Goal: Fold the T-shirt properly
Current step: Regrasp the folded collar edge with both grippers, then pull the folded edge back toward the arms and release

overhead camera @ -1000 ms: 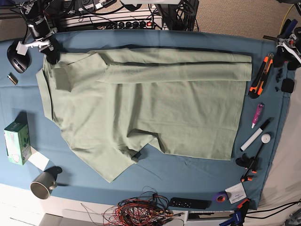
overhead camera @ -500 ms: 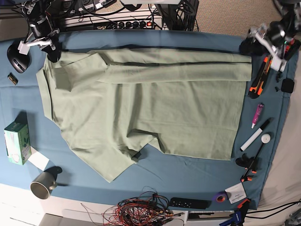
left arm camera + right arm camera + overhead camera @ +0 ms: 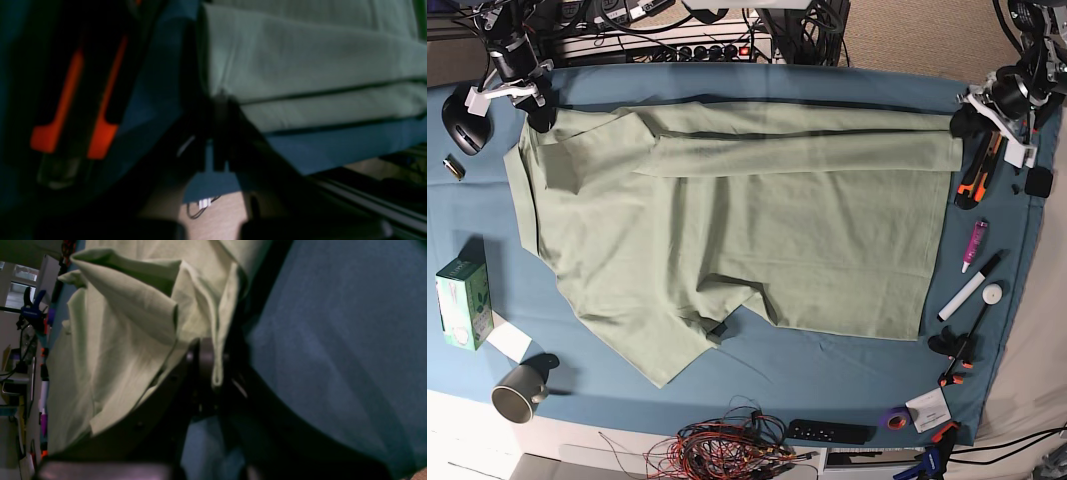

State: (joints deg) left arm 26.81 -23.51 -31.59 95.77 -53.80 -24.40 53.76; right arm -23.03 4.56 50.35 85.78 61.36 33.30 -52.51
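A pale green T-shirt [image 3: 747,230] lies spread over most of a worktop [image 3: 827,365] covered in blue cloth, its far edge already folded over in a long band. The right gripper [image 3: 213,373], at the far left corner, is pressed together, pinching a fold of shirt fabric. The left gripper [image 3: 218,110], at the far right corner, is closed at the shirt's hem corner; the blurred view suggests it pinches cloth. A thin grip on either corner could slip as the arms lift, leaving a crooked fold. An orange knife [image 3: 977,170] lies just beside the left gripper and could be snagged. No writing is readable; the shirt's small dark label [image 3: 719,328] is too small to read.
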